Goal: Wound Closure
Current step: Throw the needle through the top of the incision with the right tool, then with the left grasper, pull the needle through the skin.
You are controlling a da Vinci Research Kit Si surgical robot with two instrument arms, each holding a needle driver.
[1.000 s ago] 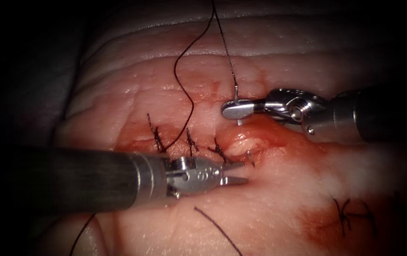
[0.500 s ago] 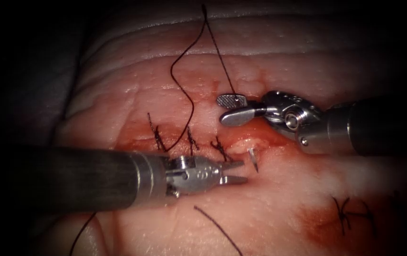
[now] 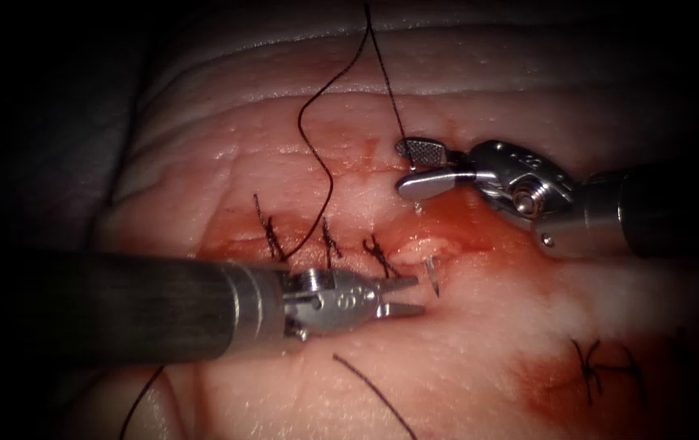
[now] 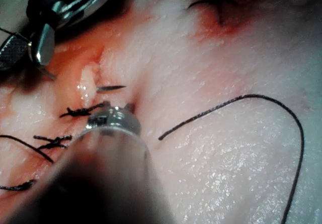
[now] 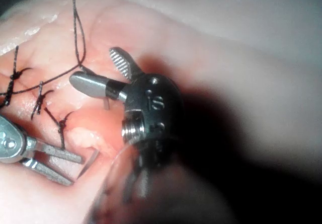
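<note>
Tissue [image 3: 463, 342]: pork belly, cut running across the endoscope view, wet with red fluid [image 3: 480, 236]. Three tied stitches [image 3: 325, 244] sit on the closed stretch at the left. Needle [image 3: 431, 275]: lodged in the tissue at the open end of the cut, its tip standing out just right of the last stitch, its tail end [image 3: 419, 207] showing beneath the right tool; held by neither tool. Thread [image 3: 317, 155]: runs from the needle's tail end upward, loops down to the stitches. A cut end of thread [image 3: 370, 391] lies loose below. Left tool [image 3: 405, 297]: jaws apart, empty, just beside the needle tip. Right tool [image 3: 415, 167]: jaws apart, empty, hovering above the tail end.
</note>
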